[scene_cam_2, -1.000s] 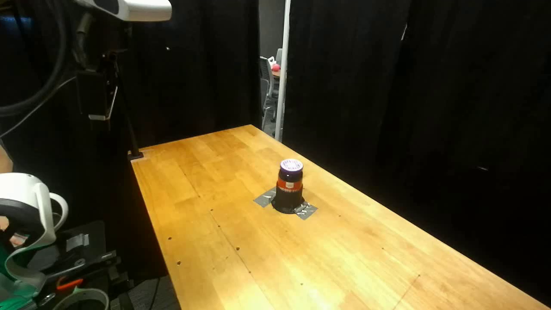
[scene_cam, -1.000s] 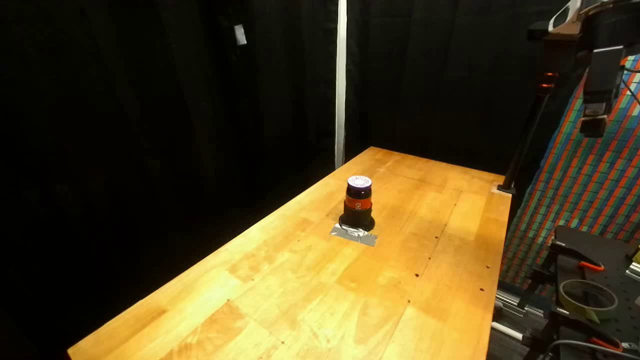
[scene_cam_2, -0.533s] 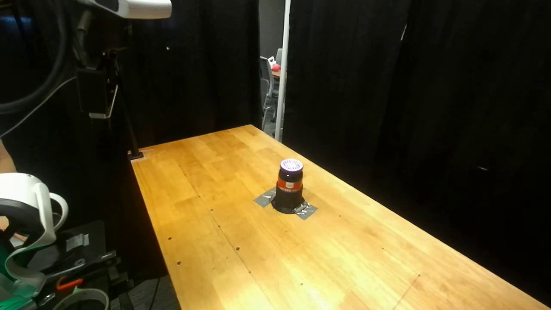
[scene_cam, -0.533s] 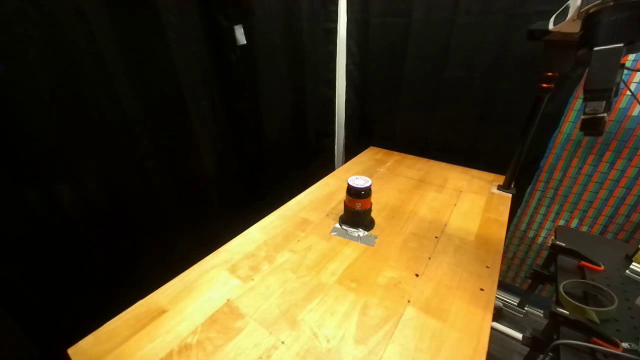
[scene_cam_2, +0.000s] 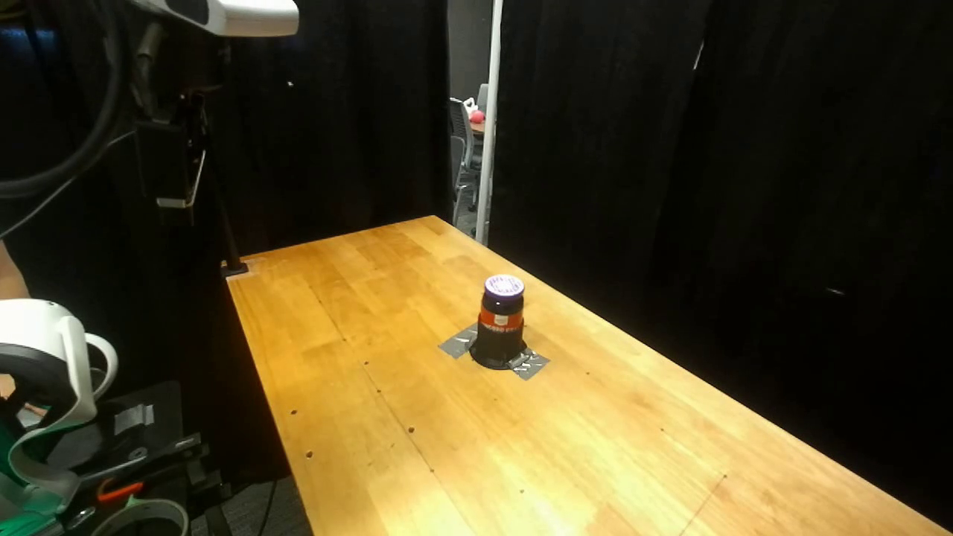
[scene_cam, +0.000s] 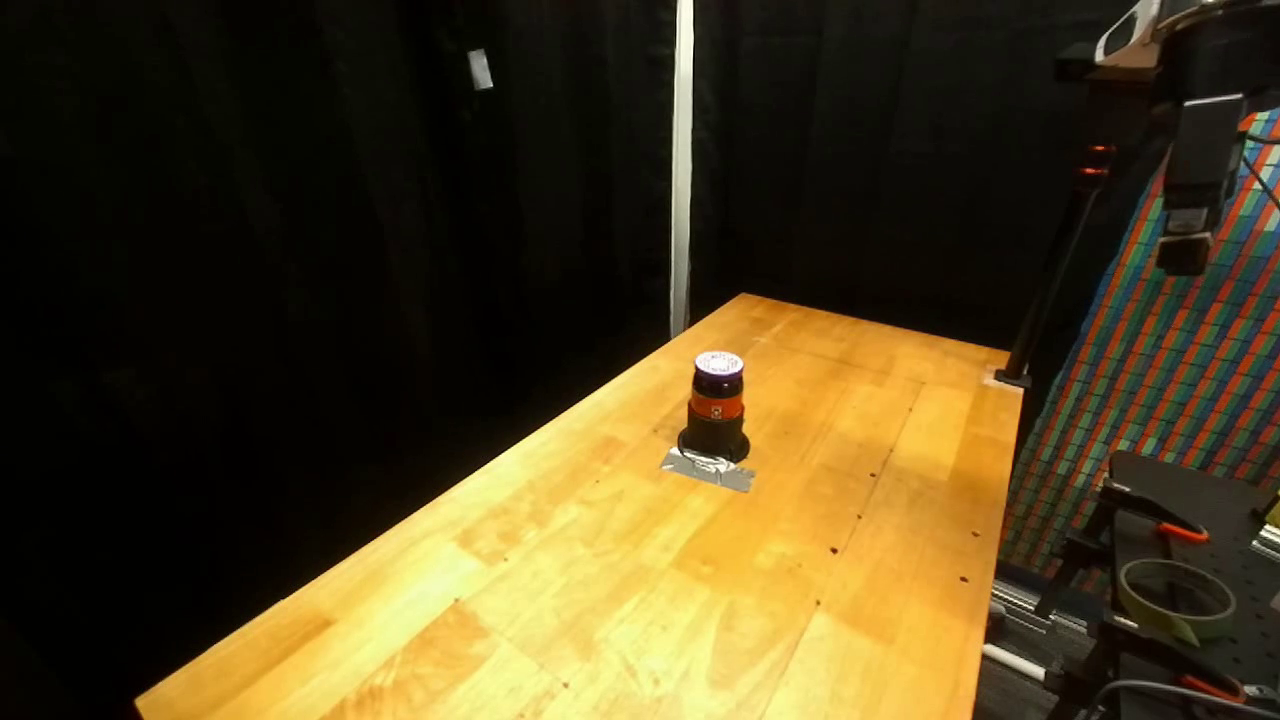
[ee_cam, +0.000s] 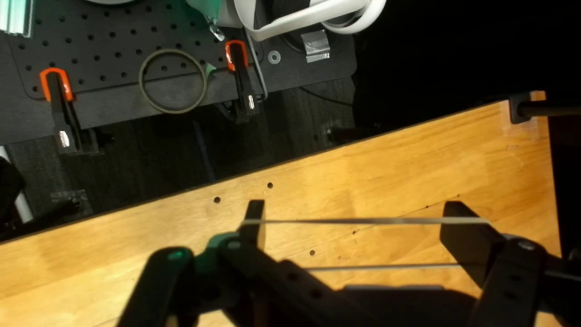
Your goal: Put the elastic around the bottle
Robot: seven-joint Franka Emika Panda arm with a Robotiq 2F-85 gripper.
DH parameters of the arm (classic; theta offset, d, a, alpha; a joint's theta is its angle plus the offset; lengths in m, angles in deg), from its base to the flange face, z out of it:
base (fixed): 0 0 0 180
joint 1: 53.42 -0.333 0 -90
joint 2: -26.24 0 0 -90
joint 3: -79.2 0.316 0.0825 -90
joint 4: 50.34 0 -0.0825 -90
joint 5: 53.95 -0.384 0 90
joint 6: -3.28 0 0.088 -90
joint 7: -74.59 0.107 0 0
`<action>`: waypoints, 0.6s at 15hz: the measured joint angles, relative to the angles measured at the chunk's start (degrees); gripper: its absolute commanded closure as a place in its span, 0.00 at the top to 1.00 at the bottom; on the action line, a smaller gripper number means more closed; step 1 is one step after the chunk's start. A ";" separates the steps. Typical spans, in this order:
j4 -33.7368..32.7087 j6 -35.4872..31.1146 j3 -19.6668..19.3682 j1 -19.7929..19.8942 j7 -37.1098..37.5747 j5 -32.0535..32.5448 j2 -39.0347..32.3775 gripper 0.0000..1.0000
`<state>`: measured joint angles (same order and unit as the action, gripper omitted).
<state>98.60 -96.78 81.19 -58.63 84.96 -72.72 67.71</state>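
Wooden table (scene_cam_2: 357, 313), curtains (scene_cam_2: 595, 149) behind; bottle (scene_cam_2: 502, 320) upright, grey tape (scene_cam_2: 530, 365) at foot; tool (ee_cam: 358, 225) spread, stretching elastic (ee_cam: 345, 221).

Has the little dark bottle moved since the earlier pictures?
No. Judged by the grey tape at its foot, the bottle stands in the same spot in both exterior views and hasn't shifted any way.

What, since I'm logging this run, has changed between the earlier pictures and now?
The black two-fingered gripper held still, away from the short, dark bottle with a red-orange band. No grasp or release shows. The bottle and the long wooden table stayed put.
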 measured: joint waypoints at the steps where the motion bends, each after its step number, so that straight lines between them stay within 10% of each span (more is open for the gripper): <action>1: -0.37 -1.25 0.83 0.01 0.00 0.03 -0.99 1.00; 9: -12.96 -25.40 5.40 0.45 -0.19 7.43 -24.41 1.00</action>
<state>85.64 -122.18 86.59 -58.18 84.78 -65.29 43.29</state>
